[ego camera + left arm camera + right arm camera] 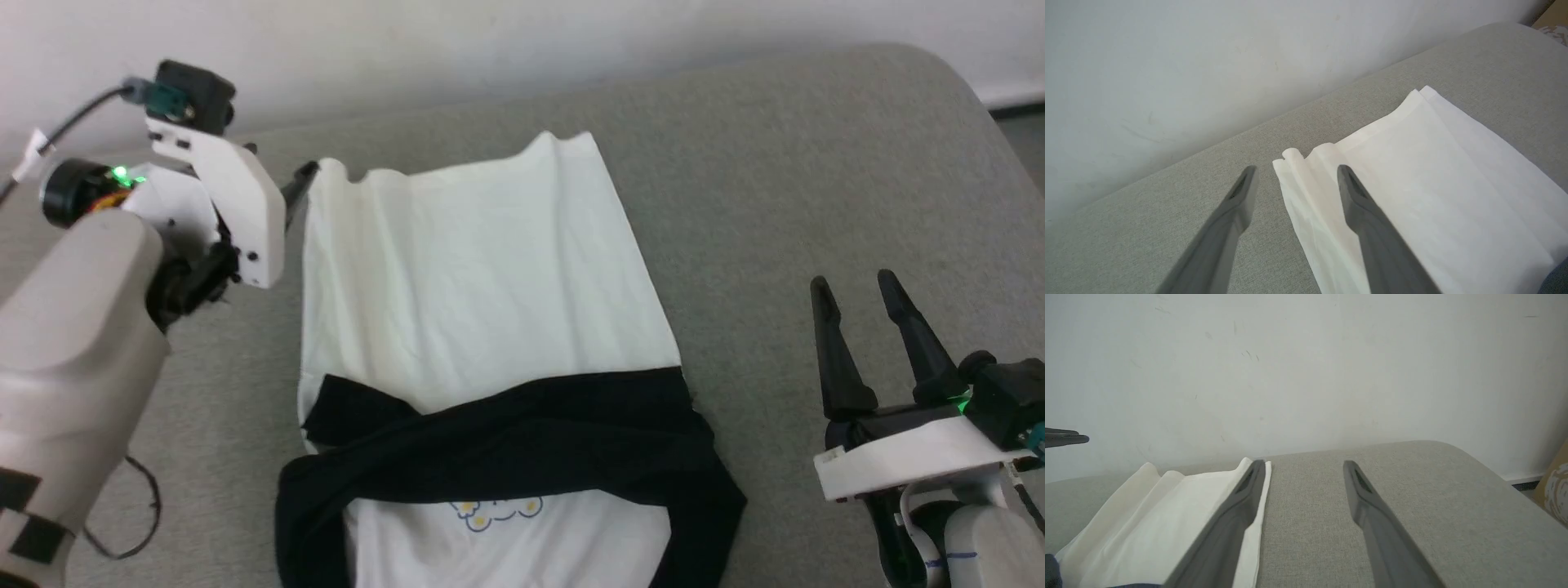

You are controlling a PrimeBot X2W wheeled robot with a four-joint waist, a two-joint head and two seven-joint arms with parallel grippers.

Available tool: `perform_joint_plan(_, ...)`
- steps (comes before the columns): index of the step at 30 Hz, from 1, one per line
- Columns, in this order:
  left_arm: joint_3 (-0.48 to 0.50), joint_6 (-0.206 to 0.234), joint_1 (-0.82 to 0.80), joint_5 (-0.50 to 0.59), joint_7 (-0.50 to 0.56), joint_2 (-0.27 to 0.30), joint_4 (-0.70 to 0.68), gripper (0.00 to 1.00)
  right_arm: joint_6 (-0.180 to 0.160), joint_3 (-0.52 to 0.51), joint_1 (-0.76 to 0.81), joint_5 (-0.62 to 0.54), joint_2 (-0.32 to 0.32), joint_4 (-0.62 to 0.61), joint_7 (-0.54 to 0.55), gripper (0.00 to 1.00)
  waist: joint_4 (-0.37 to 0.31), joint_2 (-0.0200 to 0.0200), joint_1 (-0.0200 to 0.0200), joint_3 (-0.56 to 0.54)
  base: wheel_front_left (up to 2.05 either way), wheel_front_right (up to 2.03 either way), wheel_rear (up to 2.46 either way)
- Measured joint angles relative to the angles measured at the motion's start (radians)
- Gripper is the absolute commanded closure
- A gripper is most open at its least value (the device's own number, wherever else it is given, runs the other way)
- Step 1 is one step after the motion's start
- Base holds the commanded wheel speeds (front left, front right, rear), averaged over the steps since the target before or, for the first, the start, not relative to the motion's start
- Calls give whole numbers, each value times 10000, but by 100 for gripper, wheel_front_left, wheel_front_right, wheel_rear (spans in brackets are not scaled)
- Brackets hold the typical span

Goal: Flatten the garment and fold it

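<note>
The garment point(482, 278) lies spread lengthwise on the grey surface point(816, 163), left of the middle, its white hem toward the far edge by the wall. Its black sleeves point(522, 425) are crossed over the body close to the near edge, with the small print point(496, 510) just below them. The far-left hem corner is rumpled into small folds. The left gripper point(1297, 171) hovers at that corner, fingers spread wide and clamping nothing. The right gripper point(852, 282) sits well to the garment's right, near the surface's right edge, also wide open and empty.
</note>
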Motion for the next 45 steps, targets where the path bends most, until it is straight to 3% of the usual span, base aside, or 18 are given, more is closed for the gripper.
perform_joint_plan(4,6,-309,-561,-382,949,96,723,0,0,19,-66,27,-2,-17,-94,0,-357,0,1,572,0,0,0)
perform_joint_plan(9,-19,-387,-1063,-554,1751,322,1526,0,0,136,-197,92,-2,-13,-205,0,-776,0,2,1198,0,0,0)
perform_joint_plan(16,-15,-376,-1685,-462,2094,750,2238,0,0,290,-355,203,-2,10,-380,0,-1272,0,1,1928,0,0,0)
perform_joint_plan(29,-274,-462,-2247,-548,2865,709,2585,0,0,255,-394,240,-4,376,-575,0,-1588,-1,-2,2642,0,0,0)
perform_joint_plan(30,-280,-462,-2274,-564,2970,704,2592,10,0,253,-400,240,-4,378,-614,0,-1588,0,-2,2670,0,0,0)
perform_joint_plan(31,-270,-464,-2314,-612,3072,700,2592,81,0,249,-404,240,-4,380,-616,0,-1582,-1,-2,2693,0,0,0)
perform_joint_plan(32,-257,-470,-2347,-685,3149,692,2581,100,0,242,-404,240,-4,385,-616,0,-1569,0,-2,2707,0,0,0)
perform_joint_plan(41,-119,-301,-1868,-895,1979,430,2568,100,0,-82,-459,-359,-17,460,-282,0,-1240,-1,0,2397,0,0,0)
perform_joint_plan(45,-33,-167,-1642,-807,976,345,2531,100,0,198,-897,-272,-560,226,606,0,-966,0,-2,2080,0,0,0)
